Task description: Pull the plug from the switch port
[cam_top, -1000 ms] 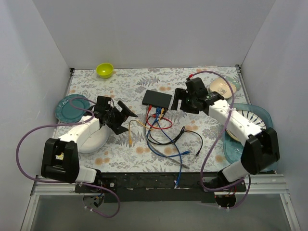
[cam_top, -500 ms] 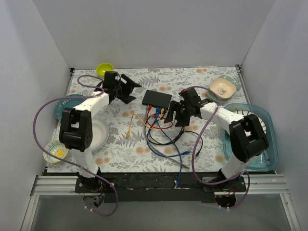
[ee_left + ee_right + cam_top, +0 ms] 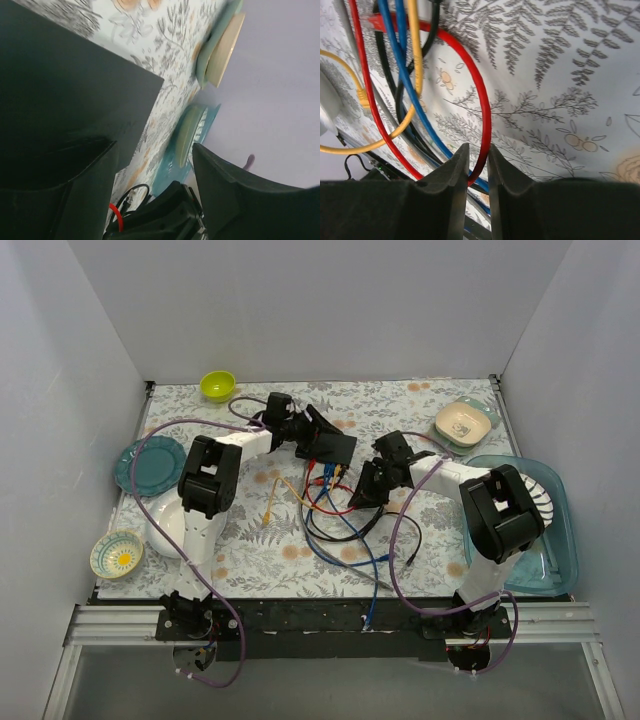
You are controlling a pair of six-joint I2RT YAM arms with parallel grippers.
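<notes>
Over the switch [image 3: 65, 85], left gripper [image 3: 154, 145] gapes wide; right gripper [image 3: 479, 147] narrowly straddles red cable [image 3: 483, 105].

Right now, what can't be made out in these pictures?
Switch ports: too small in top view; left wrist shows only its top.
Which plugs are seated: tiny in top view, outside right wrist's frame.
Whether right fingers pinch the red cable: fingers hide contact.
</notes>
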